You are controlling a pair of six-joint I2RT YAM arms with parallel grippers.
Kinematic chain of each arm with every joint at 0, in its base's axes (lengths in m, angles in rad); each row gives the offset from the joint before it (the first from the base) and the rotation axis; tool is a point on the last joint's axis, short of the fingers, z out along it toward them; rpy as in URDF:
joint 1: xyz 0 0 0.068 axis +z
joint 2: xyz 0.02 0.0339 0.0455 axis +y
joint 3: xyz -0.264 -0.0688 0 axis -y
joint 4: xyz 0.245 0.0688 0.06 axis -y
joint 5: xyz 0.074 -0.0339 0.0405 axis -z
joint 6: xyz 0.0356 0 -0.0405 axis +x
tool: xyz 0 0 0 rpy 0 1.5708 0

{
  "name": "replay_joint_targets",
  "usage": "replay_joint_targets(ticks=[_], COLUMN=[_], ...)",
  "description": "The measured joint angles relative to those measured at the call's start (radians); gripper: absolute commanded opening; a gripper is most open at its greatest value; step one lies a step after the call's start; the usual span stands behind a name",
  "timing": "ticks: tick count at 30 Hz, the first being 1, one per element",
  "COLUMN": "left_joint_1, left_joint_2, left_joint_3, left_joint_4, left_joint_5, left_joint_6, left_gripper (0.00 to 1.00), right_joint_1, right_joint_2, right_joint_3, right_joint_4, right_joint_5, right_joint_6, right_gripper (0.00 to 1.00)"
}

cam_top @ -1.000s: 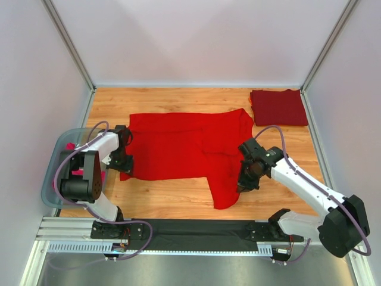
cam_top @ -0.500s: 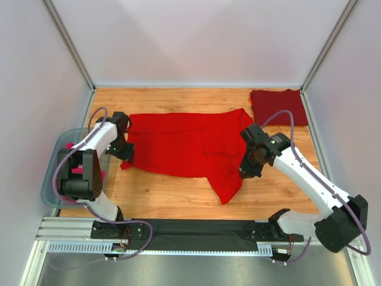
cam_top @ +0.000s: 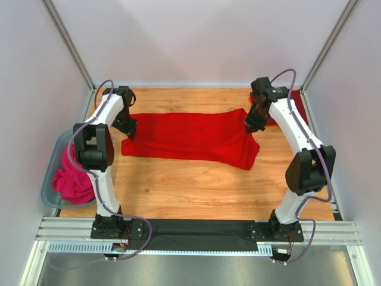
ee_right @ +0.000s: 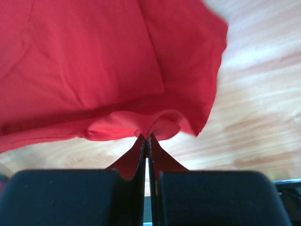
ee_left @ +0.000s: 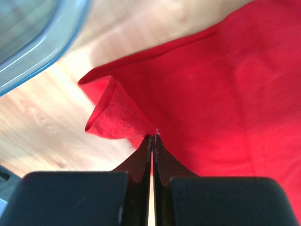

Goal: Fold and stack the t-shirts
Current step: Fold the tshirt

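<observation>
The bright red t-shirt (cam_top: pixel 190 137) lies as a wide, folded band across the middle of the table. My left gripper (cam_top: pixel 127 130) is shut on its left edge; in the left wrist view the closed tips (ee_left: pixel 151 136) pinch a small folded corner of the red cloth (ee_left: pixel 211 94). Over on the other side, my right gripper (cam_top: pixel 250 125) is shut on the shirt's right end, where the tips (ee_right: pixel 146 137) hold a bunched fold of cloth (ee_right: pixel 94 70). The darker maroon t-shirt (cam_top: pixel 299 102) lies folded at the back right corner, largely hidden behind the right arm.
A clear plastic bin (cam_top: pixel 50 179) sits off the table's left edge with a pink cloth (cam_top: pixel 72 176) in it; its rim (ee_left: pixel 33 37) shows in the left wrist view. White walls enclose the wooden table (cam_top: pixel 190 190) on three sides.
Both arms have swung toward the back of the table, carrying the shirt's near edge with them. The red shirt is now a narrower band lying farther back.
</observation>
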Motion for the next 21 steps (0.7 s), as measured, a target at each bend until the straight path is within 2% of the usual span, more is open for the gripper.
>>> replay_joint_targets(ticks=[6,12,21], left_joint_1=[0.000,0.000,0.000], left_joint_2=[0.173,0.261,0.326], left_joint_3=[0.226,0.302,0.401], left_joint_4=[-0.069,-0.085,-0.109], left_joint_5=[-0.012,-0.010,-0.038], left_joint_6=[-0.006,-0.031,-0.039], left_gripper=[0.00,0.00,0.00], right_joint_1=[-0.086,-0.095,-0.095], right_joint_2=[0.221,0.378,0.453], right_joint_3=[0.232,0.441,0.506], right_joint_4=[-0.018,-0.043,-0.046], right_joint_5=[-0.048,-0.107,-0.143], right_joint_6=[-0.088,-0.147,-0.179], right_gripper=[0.00,0.00,0.00])
